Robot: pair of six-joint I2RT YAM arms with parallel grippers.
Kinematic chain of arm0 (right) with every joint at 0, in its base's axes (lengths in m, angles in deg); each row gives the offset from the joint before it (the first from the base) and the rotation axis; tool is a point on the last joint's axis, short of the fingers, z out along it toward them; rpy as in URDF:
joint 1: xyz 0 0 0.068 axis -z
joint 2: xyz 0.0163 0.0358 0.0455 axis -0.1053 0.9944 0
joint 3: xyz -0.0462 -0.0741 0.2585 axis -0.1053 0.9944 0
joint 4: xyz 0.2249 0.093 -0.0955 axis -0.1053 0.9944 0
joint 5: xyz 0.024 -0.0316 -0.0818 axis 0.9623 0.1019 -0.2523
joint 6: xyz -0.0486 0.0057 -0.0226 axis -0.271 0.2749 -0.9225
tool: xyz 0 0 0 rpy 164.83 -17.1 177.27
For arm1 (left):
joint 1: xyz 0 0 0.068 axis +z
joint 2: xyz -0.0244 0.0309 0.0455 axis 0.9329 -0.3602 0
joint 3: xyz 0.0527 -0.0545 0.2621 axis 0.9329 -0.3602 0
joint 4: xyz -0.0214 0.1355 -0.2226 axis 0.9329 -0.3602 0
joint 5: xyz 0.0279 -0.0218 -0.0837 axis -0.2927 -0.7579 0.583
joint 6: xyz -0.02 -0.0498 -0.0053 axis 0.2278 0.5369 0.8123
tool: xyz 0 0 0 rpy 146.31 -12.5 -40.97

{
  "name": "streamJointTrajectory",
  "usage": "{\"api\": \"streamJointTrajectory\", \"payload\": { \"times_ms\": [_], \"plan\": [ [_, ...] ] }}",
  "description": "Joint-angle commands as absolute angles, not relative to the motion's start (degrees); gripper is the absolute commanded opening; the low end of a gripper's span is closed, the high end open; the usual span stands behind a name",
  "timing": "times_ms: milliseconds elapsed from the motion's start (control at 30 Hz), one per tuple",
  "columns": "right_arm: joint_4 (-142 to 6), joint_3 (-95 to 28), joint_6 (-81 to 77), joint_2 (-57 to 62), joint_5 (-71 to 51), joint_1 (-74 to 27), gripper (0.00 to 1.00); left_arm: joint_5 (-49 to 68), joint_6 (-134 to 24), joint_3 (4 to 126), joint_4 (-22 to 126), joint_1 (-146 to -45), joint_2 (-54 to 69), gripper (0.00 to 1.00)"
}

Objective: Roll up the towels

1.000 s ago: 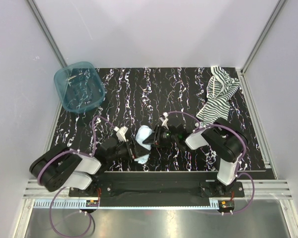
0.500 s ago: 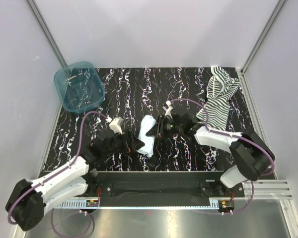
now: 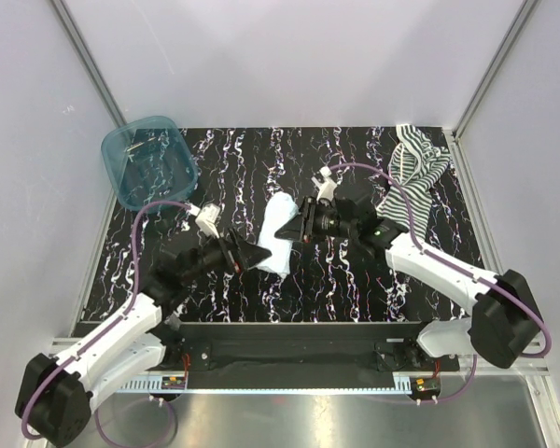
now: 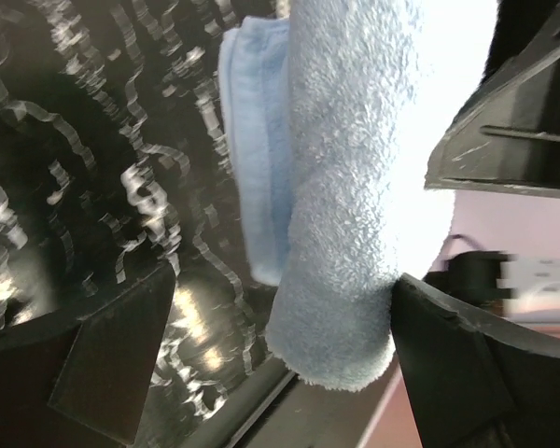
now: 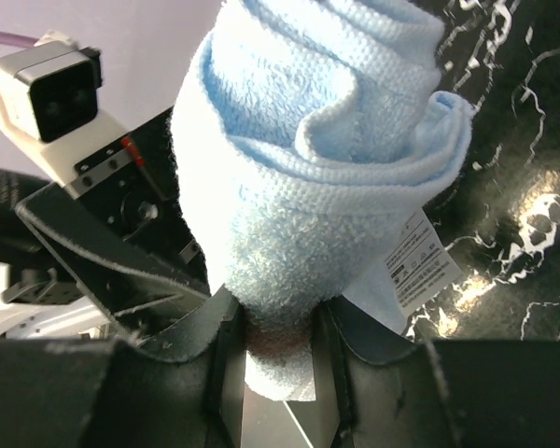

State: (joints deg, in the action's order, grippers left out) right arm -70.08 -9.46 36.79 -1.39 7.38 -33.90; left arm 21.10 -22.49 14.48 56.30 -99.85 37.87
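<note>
R fingers clamped on the rolled blue towel - roll sits just ahead of the L fingers, which are spread wide, straddling one end. Striped towel crumpled well to the right of R fingers.

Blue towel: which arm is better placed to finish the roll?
Right. The right gripper is shut on the rolled blue towel; the left gripper sits at its end, jaws wide open, gripping nothing.
</note>
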Motion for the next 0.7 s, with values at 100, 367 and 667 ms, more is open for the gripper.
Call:
{"api": "streamJointTrajectory", "payload": {
  "times_ms": [100,367,667],
  "plan": [
    [-62.89,-15.86,31.9,-4.78,9.5,-34.12,0.3,37.38,-16.87,17.13,73.07,-92.01,35.97,0.99],
    [-63.33,-17.35,31.11,-4.86,10.2,-34.12,0.31,48.02,-8.44,18.63,87.57,-88.05,31.49,0.99],
    [-67.27,-19.72,31.63,-7.32,12.57,-34.12,0.32,50.67,-7.1,20.13,91.11,-86.73,24.02,0.99]
  ]
}}
